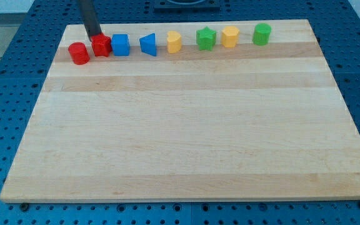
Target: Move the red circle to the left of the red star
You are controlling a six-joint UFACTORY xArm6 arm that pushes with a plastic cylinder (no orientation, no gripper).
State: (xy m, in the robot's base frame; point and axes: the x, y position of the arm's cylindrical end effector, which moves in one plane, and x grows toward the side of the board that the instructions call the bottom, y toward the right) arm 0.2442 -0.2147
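The red circle (79, 52) lies near the board's top left corner. The red star (101, 45) sits just to its right, a small gap between them. My tip (94, 38) is at the top edge of the red star, touching or nearly touching it, up and to the right of the red circle. The rod rises from there out of the view's top.
Along the board's top edge, from the star rightwards, stand a blue cube (120, 45), a blue triangle (148, 44), a yellow block (174, 42), a green star (205, 39), a yellow block (230, 36) and a green cylinder (262, 34). The wooden board (186, 137) lies on a blue perforated table.
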